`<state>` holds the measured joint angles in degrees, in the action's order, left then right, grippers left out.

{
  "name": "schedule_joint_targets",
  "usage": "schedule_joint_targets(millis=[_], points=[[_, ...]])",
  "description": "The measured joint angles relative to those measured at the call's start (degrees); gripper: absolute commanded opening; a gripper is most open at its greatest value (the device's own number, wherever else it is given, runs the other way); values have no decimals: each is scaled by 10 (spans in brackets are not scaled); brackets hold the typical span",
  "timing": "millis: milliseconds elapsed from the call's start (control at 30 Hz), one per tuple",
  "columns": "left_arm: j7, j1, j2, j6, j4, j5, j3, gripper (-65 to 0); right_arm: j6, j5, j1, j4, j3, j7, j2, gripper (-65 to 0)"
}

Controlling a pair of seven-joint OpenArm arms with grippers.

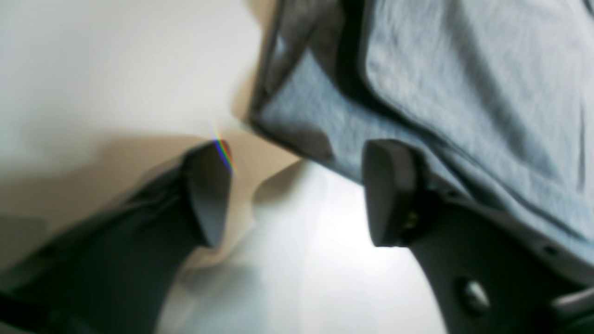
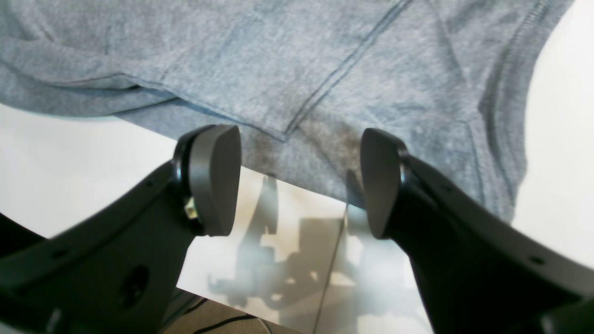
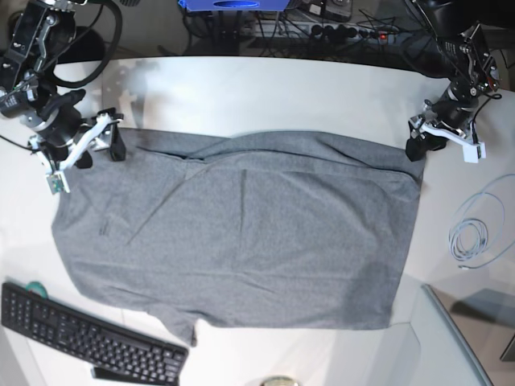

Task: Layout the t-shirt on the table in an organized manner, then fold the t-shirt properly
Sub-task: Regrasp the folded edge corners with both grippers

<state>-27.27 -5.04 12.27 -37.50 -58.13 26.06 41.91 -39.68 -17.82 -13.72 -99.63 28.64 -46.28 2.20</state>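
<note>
Black left pincer and black right pincer both open, pads well apart, no cloth gripped.
Arms reach in from base-view top, one per upper corner of the heather-grey knit t-shirt; pads angled down at its edge, contact unclear. Left wrist view blurred. Shirt spread wide on the smooth white bench, upper edge turned over unevenly, creases at the right pincer's end. Black keyboard sits at base-view lower left, close beside the shirt; pale coiled cable off to the right. Both pincers block part of the shirt's corners.
</note>
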Motion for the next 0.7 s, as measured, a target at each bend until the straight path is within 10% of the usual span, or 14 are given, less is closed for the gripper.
schedule_joint_targets(millis=[700], points=[[49,65,5,14,92,-7,-3,-232,0,0,2,0,64,-2,0,-279]])
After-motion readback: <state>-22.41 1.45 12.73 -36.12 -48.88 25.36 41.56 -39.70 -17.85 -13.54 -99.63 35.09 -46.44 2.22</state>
